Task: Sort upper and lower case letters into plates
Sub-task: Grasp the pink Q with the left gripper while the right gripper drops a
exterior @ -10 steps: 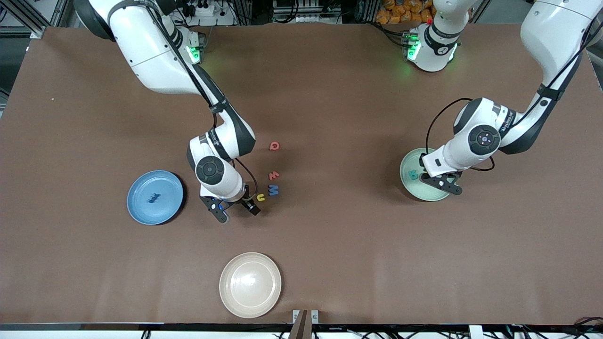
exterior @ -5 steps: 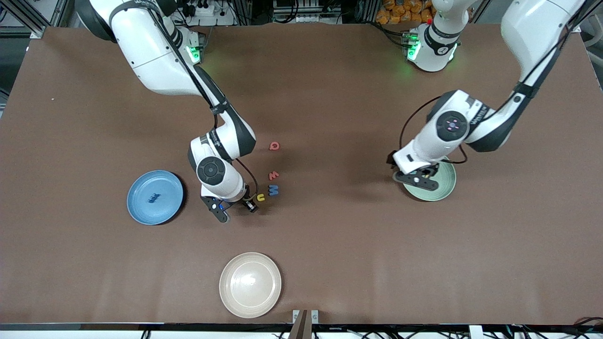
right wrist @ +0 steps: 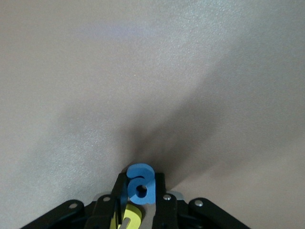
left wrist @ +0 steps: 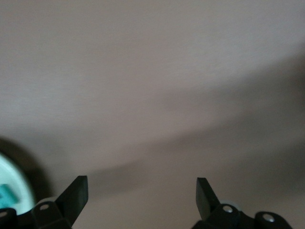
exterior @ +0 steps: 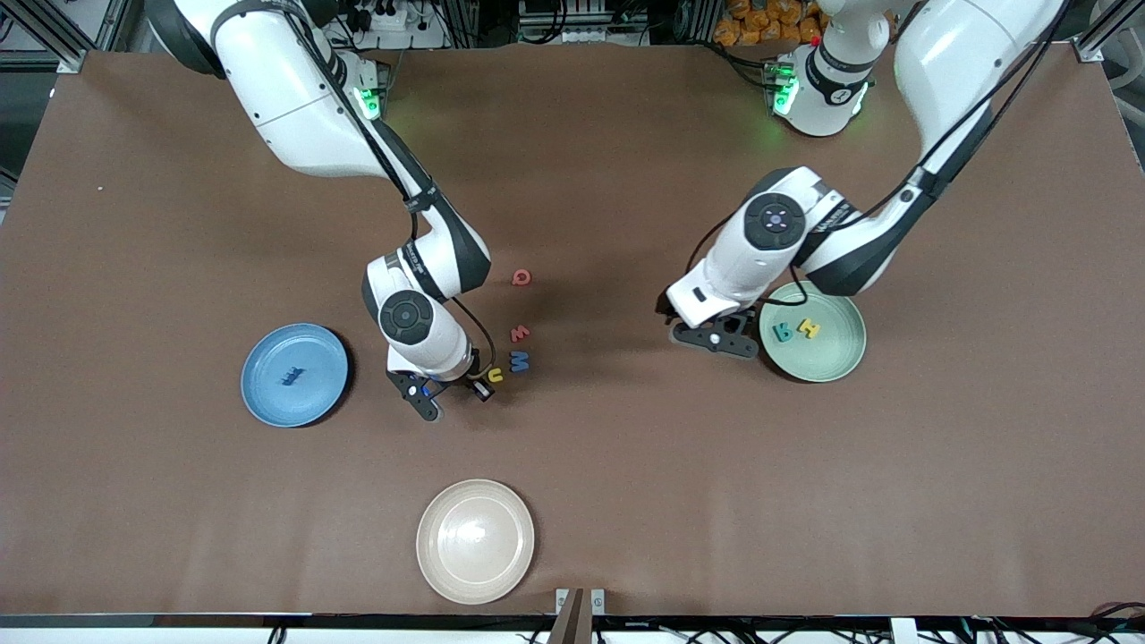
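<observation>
- Left gripper (left wrist: 142, 196): two dark fingers (left wrist: 76, 193), spread wide apart with nothing between them, hanging over bare table.
- Finger mounts: black blocks with a pale screw head on each, partly cut off by the frame.
- Table (left wrist: 152, 81): plain brown surface filling nearly the whole view; broad soft shadows cross it under and beside the gripper.
- Plate (left wrist: 12, 179): pale green, only a curved piece of its rim and inside showing beside one finger, a dark shadow along its edge.
- Letter (left wrist: 5, 196): teal, lying in the plate, mostly cut off; its shape cannot be read.
</observation>
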{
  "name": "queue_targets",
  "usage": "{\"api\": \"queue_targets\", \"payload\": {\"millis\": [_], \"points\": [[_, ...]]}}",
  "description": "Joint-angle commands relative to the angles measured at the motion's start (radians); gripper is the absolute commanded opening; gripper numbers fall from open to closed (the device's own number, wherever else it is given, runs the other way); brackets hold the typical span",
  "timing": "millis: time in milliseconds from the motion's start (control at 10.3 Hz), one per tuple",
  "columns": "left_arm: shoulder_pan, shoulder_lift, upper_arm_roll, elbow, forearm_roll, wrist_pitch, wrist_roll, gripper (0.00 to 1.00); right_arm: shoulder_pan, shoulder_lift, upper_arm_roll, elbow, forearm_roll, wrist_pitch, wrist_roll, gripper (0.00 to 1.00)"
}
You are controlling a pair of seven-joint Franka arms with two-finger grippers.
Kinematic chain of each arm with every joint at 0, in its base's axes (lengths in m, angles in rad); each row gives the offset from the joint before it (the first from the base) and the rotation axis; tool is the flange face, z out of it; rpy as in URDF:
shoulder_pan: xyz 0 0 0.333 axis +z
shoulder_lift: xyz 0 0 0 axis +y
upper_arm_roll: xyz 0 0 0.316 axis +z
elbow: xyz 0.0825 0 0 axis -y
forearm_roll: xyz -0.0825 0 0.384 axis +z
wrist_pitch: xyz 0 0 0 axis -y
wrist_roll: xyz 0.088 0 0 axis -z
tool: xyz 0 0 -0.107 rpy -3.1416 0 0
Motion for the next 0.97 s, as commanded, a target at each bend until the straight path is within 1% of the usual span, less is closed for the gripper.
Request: {"api": "queue_targets", "payload": {"millis": [0,194,291,388,485,583,680,777,874], "points": [[-0.166,0.044,0.095,0.104,0.004,-0.003,-0.135,1.00,-0.047,-0.049,-0.005,-0.028,0.003,-0.049,-0.100,0.00],[-0.333,0.049,0.210,0.156,0.004,0.000,-0.255,1.00,-0.137,-0.119,-0.005,-0.029,0.003,-0.173,-0.276,0.00],[-0.376,0.053,0.232,0.170,0.001,0.000,-0.277,1.00,-0.183,-0.150,-0.005,-0.038,0.003,-0.218,-0.368,0.00],[-0.407,0.071,0.235,0.182,0.003,0.001,-0.330,1.00,-0.236,-0.176,-0.006,-0.061,0.001,-0.241,-0.467,0.00],[-0.445,0.093,0.235,0.214,0.003,0.002,-0.384,1.00,-0.285,-0.199,-0.007,-0.087,0.001,-0.241,-0.564,0.00],[-0.500,0.111,0.243,0.240,0.003,0.002,-0.462,1.00,-0.323,-0.207,-0.007,-0.101,0.000,-0.241,-0.641,0.00],[-0.584,0.130,0.279,0.277,0.003,0.002,-0.534,1.00,-0.343,-0.207,-0.010,-0.110,-0.014,-0.241,-0.684,0.00],[-0.685,0.138,0.349,0.297,0.001,0.002,-0.562,1.00,-0.368,-0.207,-0.010,-0.120,-0.061,-0.236,-0.704,0.00],[-0.794,0.154,0.437,0.334,-0.002,0.003,-0.585,1.00,-0.389,-0.204,-0.010,-0.127,-0.101,-0.232,-0.709,0.00]]}}
